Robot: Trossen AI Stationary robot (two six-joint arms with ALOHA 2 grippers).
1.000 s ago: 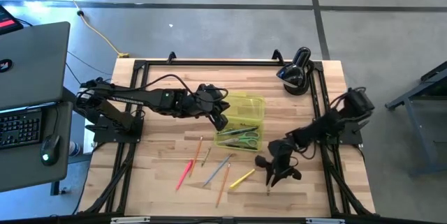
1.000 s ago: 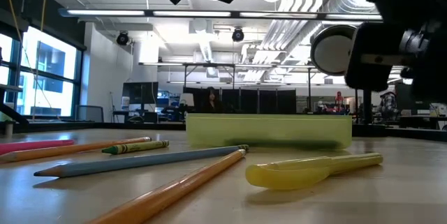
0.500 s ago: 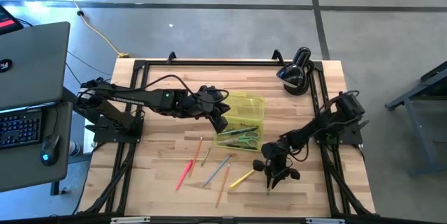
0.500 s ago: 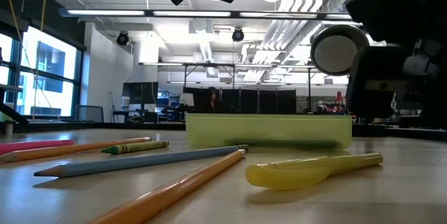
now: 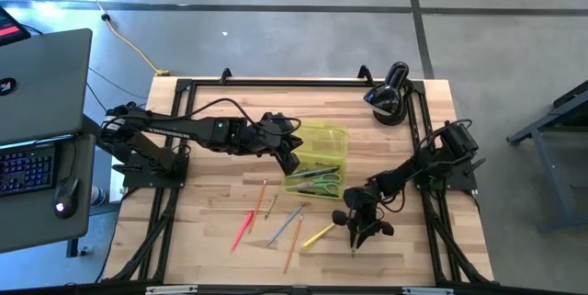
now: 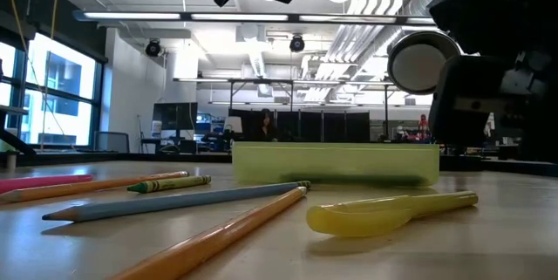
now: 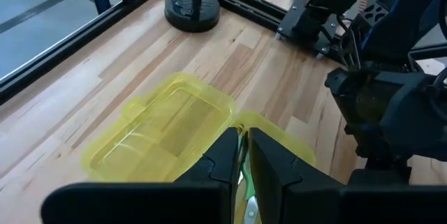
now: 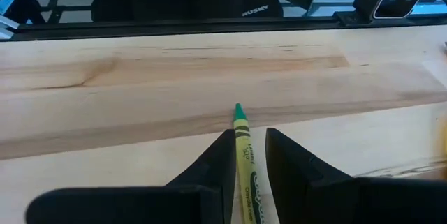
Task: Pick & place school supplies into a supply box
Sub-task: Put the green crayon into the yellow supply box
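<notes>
my right claw (image 8: pixel 246 155) straddles a green crayon (image 8: pixel 244 147). scissors (image 5: pixel 317 183) are in the box (image 5: pixel 317 139); several pencils (image 5: pixel 285 224) wait on the worktop (image 5: pixel 211 240). left claw (image 7: pixel 240 158) narrow.

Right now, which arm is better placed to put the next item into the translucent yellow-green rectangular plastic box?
Right. The right gripper straddles a green wax crayon near the translucent yellow-green plastic box; the left gripper hangs over that box, shut and empty.

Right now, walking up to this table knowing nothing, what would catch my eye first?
Probably the translucent yellow-green supply box mid-table, with the left gripper over its edge. Then the loose pencils scattered in front of it, and the right gripper straddling a green crayon near the front edge.
</notes>
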